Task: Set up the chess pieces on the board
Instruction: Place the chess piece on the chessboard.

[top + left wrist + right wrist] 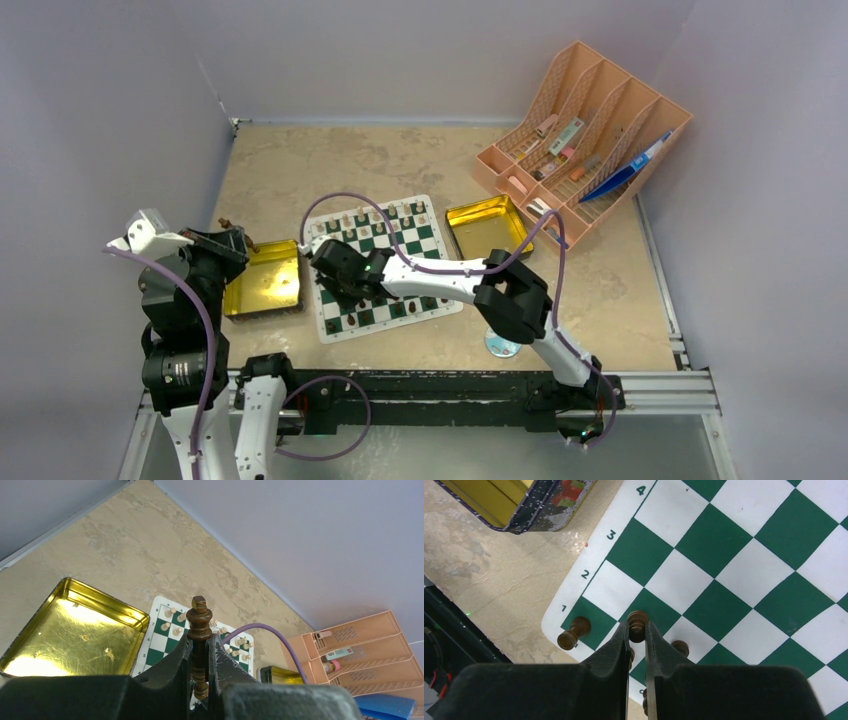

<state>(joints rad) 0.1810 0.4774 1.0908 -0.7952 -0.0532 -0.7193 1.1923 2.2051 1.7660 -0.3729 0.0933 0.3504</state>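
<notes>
The green-and-white board lies mid-table. Cream pieces stand on its far rows, and also show in the left wrist view. My left gripper hovers over the left gold tin, shut on a tall dark brown piece with a crossed top. My right gripper is low over the board's near-left corner, shut on a dark brown pawn at row 2. A dark piece stands on the corner square. Another dark piece stands to the right of my fingers.
A gold tin lies left of the board and another at its right. An orange rack with pens stands at the back right. A small round disc lies near the right arm. A purple cable arcs over the board.
</notes>
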